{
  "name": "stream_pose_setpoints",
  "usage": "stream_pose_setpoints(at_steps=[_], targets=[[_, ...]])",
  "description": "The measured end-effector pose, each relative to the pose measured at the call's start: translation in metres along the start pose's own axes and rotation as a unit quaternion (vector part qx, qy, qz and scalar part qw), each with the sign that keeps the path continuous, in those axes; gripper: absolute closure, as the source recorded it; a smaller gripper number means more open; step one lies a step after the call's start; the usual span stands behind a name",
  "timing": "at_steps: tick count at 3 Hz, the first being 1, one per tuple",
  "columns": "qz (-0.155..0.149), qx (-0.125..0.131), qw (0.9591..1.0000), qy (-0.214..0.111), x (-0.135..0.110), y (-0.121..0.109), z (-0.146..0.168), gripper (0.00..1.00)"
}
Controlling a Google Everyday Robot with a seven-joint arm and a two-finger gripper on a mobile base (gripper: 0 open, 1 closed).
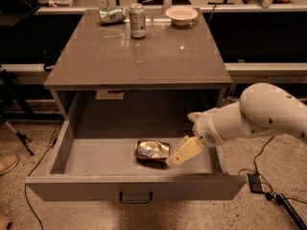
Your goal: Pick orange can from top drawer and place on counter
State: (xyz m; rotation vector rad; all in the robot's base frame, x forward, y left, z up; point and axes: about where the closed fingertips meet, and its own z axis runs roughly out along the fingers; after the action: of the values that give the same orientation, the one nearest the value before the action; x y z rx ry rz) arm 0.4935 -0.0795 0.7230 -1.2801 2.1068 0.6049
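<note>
The orange can (152, 150), dented and shiny orange-gold with silver patches, lies on its side in the middle of the open top drawer (134, 187). My gripper (183, 152) is down inside the drawer, just right of the can and very close to it or touching its right end. The white arm reaches in from the right over the drawer's right wall. The counter (139, 61) is the glossy grey-brown top above the drawer.
At the counter's far edge stand an upright silver-green can (137, 20), a green can lying on its side (112, 15) and a white bowl (181, 14). Cables and a plug (255, 182) lie on the floor at the right. A shoe (7, 163) is at the left.
</note>
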Motion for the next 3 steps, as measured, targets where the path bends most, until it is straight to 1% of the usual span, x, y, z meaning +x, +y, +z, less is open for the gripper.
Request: stream_pose_setpoints(at_steps=[1,2,3], targets=[[-0.025,0.004,0.9996,-0.008,-0.01,-0.007,0.028,0.0],[-0.041,0.003,0.9991,-0.005,-0.009,-0.013,0.065,0.0],[-0.046,0.004,0.9989,0.003,-0.005,-0.015,0.086,0.0]])
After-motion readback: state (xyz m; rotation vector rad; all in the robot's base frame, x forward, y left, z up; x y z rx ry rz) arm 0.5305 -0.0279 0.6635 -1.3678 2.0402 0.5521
